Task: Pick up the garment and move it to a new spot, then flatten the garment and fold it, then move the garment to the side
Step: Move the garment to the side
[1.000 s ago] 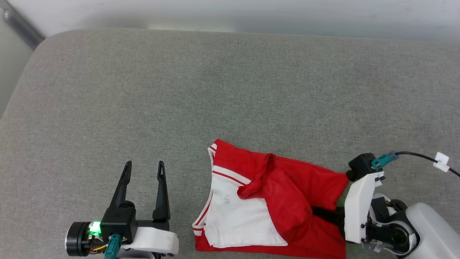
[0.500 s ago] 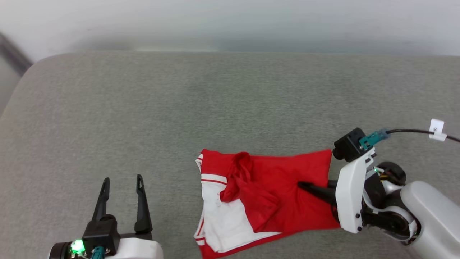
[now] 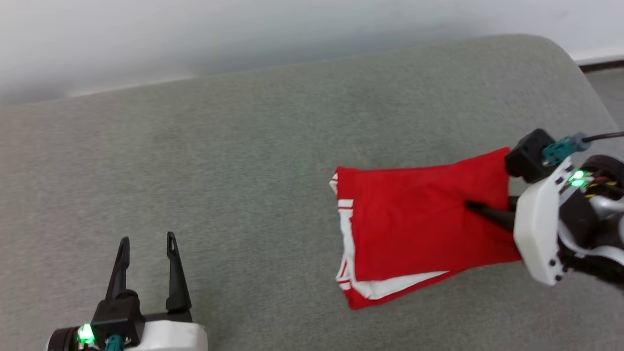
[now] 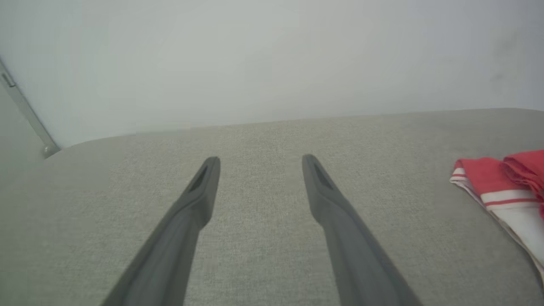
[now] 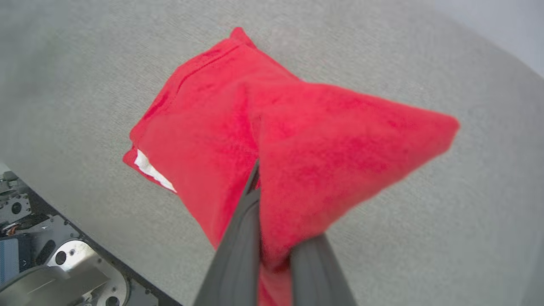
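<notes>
The garment [image 3: 409, 219] is a folded red shirt with white sleeve fabric and striped trim at its left and lower edges; its lettering is hidden. It lies near the right end of the grey padded surface [image 3: 219, 161]. My right gripper [image 3: 475, 208] is shut on the shirt's right edge, one dark finger lying over the red cloth. In the right wrist view the fingers [image 5: 238, 255] pinch a raised peak of the garment [image 5: 297, 140]. My left gripper [image 3: 146, 241] stands open at the lower left, well away from the shirt. The left wrist view shows the left gripper [image 4: 260, 163] and a garment corner [image 4: 501, 187].
The grey surface ends in a rounded corner [image 3: 560, 48] at the upper right, with a pale wall [image 3: 243, 34] behind it. My own base [image 5: 42, 272] shows below the surface's near edge. Bare fabric stretches across the left and middle.
The head camera has swung right. My right gripper has drawn the garment toward the surface's right end, and the bunched red fold on top has smoothed out. The left gripper stays open.
</notes>
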